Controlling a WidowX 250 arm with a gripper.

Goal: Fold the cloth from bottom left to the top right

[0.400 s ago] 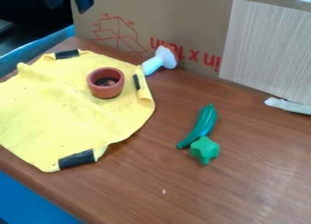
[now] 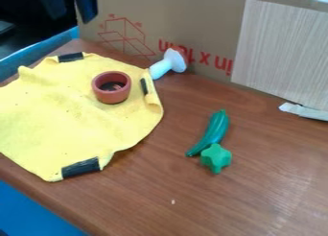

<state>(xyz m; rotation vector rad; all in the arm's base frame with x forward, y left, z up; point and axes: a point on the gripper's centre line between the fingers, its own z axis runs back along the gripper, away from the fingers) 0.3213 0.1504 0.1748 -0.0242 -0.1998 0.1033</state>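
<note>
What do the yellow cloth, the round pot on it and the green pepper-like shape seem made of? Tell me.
The cloth: soft, matte woven or felted fabric, judging by its folds and fuzzy look. The pot: probably terracotta or painted plastic, smooth and reddish-brown. The green shape: likely plastic or rubber, evenly coloured with smooth, rounded lobes.

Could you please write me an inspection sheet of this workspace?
Surface: brown table with wood-like grain and one small pale speck
Job's things: yellow cloth spread at the left, slightly rumpled, not folded over
Clutter: reddish-brown bowl on the cloth; long green toy beside a green lobed piece; pale mushroom-shaped thing
Gripper: pincer near the upper left edge, off the cloth
Cables: nothing seen
Surroundings: printed cardboard behind, pale panel against it
</note>
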